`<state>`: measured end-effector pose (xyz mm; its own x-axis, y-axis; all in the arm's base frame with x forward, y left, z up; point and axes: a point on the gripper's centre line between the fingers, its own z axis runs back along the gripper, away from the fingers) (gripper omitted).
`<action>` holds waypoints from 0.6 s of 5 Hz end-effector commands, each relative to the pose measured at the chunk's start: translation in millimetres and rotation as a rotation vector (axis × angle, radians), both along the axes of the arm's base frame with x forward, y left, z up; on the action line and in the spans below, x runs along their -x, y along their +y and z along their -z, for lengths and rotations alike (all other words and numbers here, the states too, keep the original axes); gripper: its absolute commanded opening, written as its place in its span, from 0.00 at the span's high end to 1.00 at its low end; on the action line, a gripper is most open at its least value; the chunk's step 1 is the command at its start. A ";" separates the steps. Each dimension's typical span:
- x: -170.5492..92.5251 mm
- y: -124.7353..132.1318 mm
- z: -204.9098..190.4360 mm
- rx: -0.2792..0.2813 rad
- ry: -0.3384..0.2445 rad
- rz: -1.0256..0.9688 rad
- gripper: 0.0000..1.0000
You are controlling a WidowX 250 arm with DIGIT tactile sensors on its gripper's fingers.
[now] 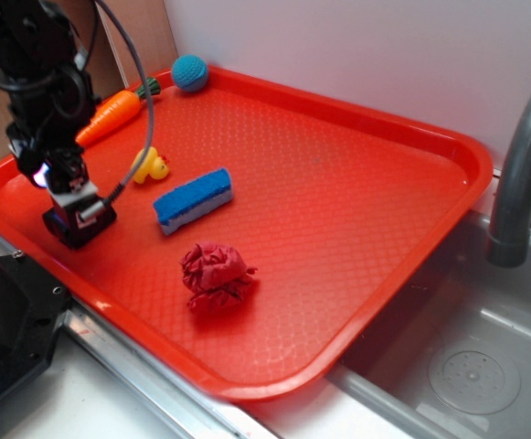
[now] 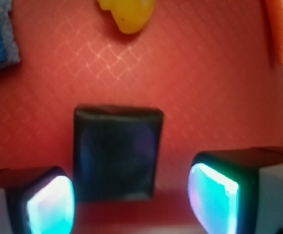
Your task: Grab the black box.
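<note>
Two glowing pads (image 2: 51,207) of the gripper (image 2: 131,204) frame the wrist view, jaws spread wide w/ the black box (image 2: 117,152) sitting between them, a gap visible only on the right side, nothing clamped. Box lies flat on the red tray (image 1: 356,201), near its left front corner; in the exterior view the gripper (image 1: 75,212) is low over that spot & mostly hides the box, so contact can't be judged there. Just beyond the box: yellow duck (image 1: 151,165), then blue sponge (image 1: 193,200) to its right, apart from both. Red crumpled cloth (image 1: 214,274) sits toward the tray's front-middle. Farther back, orange carrot (image 1: 110,117) along the left rim & a blue ball (image 1: 190,72) at the far corner. Grey faucet (image 1: 519,174) & sink (image 1: 484,366) lie off to the right
</note>
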<state>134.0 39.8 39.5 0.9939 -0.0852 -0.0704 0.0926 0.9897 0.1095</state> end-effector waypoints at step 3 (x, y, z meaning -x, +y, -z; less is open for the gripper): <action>-6.9 -16.4 10.7 0.008 -0.006 -0.104 1.00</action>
